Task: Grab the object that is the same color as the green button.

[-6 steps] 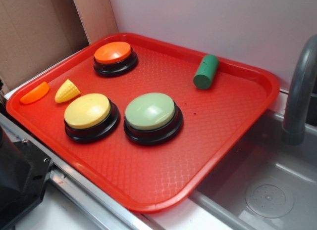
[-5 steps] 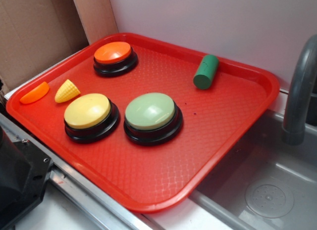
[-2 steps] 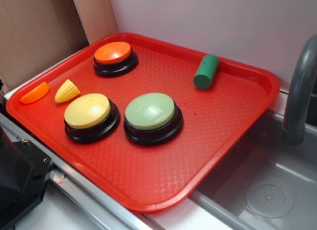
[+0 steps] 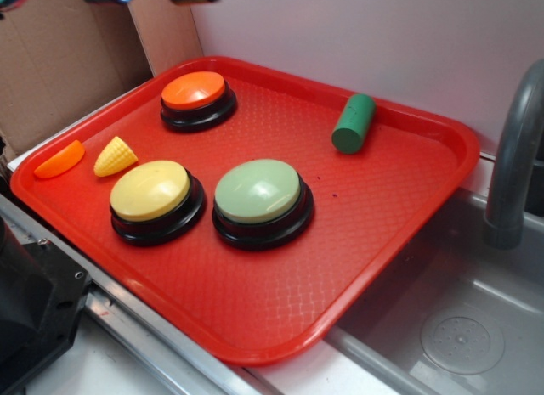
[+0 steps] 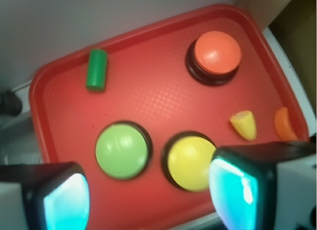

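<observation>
Our gripper (image 5: 148, 195) hovers high, fingers wide apart, holding nothing. Just below and ahead sits the green button (image 5: 122, 150); the cylinder (image 5: 96, 69) lies far ahead-left near the tray (image 5: 163, 96) rim, loose, so we likely approach from above.

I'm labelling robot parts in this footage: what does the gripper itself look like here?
In the wrist view the gripper shows two chunky black fingers with rounded corners, each with a glowing cyan-white pad on its face. Pale grey housing sits beside them. No cables or markings are visible.
</observation>
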Motion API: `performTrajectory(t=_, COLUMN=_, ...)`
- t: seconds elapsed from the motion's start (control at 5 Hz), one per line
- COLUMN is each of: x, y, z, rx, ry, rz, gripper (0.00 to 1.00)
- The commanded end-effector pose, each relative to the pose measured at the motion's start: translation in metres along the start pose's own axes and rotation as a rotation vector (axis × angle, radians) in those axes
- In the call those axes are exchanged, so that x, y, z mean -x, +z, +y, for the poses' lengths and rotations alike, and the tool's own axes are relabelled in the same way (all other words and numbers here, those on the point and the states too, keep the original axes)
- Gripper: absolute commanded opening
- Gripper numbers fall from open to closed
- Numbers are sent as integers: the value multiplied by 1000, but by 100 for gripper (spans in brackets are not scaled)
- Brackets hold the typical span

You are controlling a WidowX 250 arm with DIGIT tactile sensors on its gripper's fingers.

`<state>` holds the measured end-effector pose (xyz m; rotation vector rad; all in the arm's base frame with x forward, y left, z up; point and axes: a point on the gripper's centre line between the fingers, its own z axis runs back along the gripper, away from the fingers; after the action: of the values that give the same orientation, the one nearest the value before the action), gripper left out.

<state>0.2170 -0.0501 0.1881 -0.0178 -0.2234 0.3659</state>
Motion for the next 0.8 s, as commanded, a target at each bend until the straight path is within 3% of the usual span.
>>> performTrajectory(t=0.0, x=-48, y=-52, z=-35, rx=-3, ry=116, rz=-123, gripper=100)
performTrajectory(t=0.4, x=-81, y=-109, z=-52, rx=-33, ry=77, rz=-158, gripper=100)
performTrajectory(t=0.6, x=-86, y=-130, z=-53, rx=-85, ry=75, rz=-159, gripper=100)
